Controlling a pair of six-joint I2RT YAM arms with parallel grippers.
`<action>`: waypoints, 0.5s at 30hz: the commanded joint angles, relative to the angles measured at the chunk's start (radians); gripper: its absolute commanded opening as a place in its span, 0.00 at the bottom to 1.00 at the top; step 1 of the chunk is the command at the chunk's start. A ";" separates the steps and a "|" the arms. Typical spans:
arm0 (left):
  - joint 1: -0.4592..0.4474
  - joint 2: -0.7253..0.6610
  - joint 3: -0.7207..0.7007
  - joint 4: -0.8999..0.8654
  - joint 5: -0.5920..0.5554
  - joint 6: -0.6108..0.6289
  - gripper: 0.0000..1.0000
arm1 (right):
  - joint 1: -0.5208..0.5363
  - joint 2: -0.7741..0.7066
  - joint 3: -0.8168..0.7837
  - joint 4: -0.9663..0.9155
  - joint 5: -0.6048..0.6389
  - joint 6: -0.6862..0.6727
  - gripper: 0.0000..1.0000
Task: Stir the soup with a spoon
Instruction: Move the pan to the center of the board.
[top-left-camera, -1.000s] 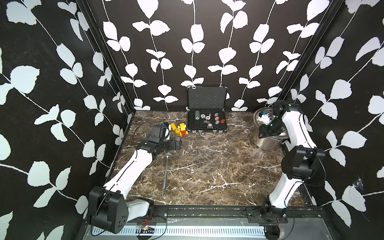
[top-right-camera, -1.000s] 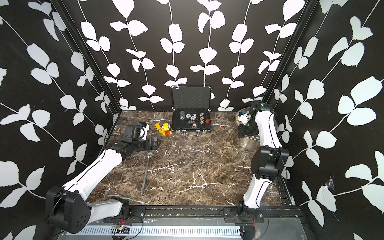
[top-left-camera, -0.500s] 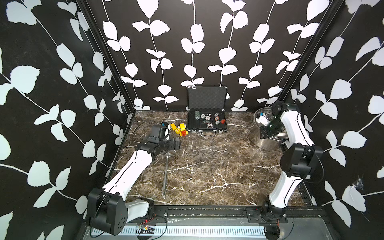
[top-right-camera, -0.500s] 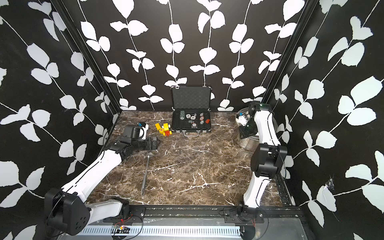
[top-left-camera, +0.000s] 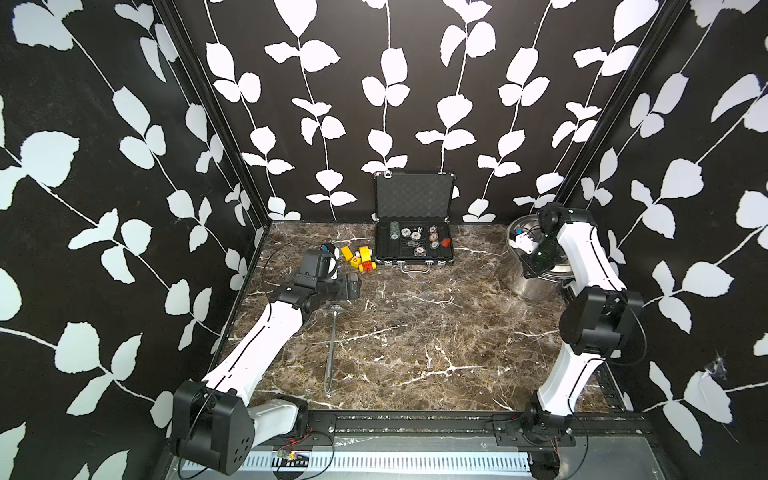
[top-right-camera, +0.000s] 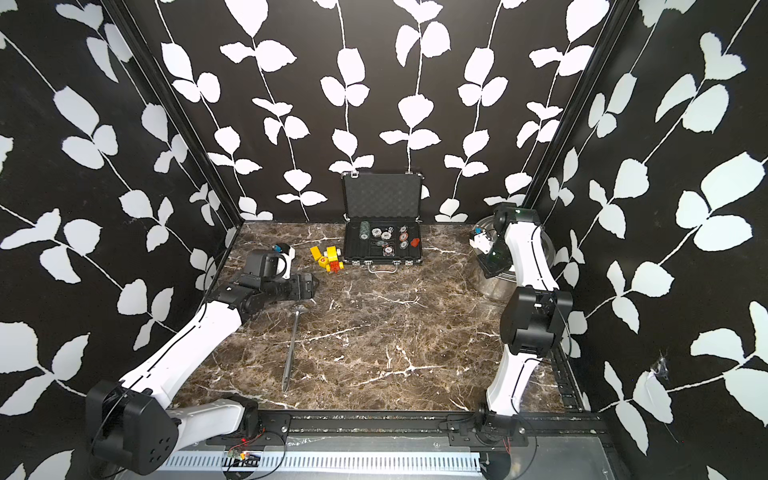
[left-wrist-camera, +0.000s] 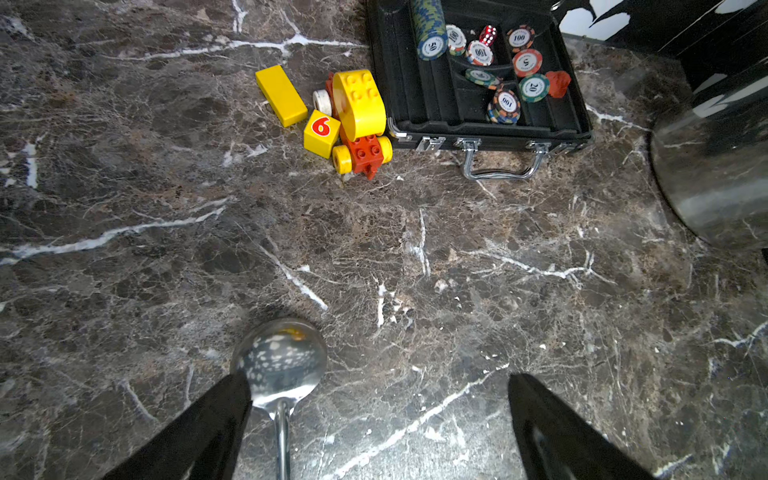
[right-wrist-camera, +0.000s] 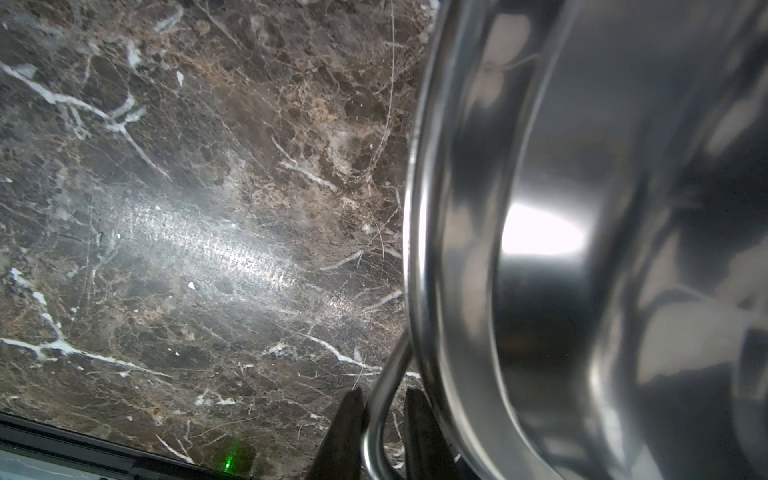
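**A:** Which step is this?

**B:** Fetching the spoon (top-left-camera: 331, 349), I judge. It lies near the tabletop's (top-left-camera: 415, 332) left edge, its bowl beside one finger of the wide-open left gripper (left-wrist-camera: 378, 378). Next, that gripper must centre on it and lower.

**A:** And on the right?

**B:** The pot (top-left-camera: 528, 286) stands in the back right corner. The right gripper (right-wrist-camera: 380, 392) straddles its loop handle (right-wrist-camera: 390, 372), but I cannot tell whether it is clamped.

Enclosure: three walls (top-left-camera: 415, 104) in black covering printed with white leaf-and-vine pattern, rising behind and on both flanks of the tabletop (top-left-camera: 436, 340). Tabletop: dark brown marble-look surface with white veining, glossy (a bright streak (right-wrist-camera: 216, 249) of reflected light lies on it). Black corner posts (top-left-camera: 208, 104) at its two rear corners. Black rail (top-left-camera: 415, 422) along its near edge, and beyond that a slotted white strip (top-left-camera: 415, 460).
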 joint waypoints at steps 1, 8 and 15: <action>-0.003 -0.029 -0.009 -0.006 -0.018 0.014 0.99 | 0.004 -0.019 -0.017 -0.042 0.016 0.006 0.16; -0.002 -0.035 -0.001 -0.005 -0.030 0.015 0.99 | 0.041 -0.051 -0.012 -0.032 -0.002 -0.011 0.03; -0.002 -0.049 0.003 -0.022 -0.050 0.031 0.99 | 0.118 -0.110 -0.019 -0.054 -0.039 0.025 0.00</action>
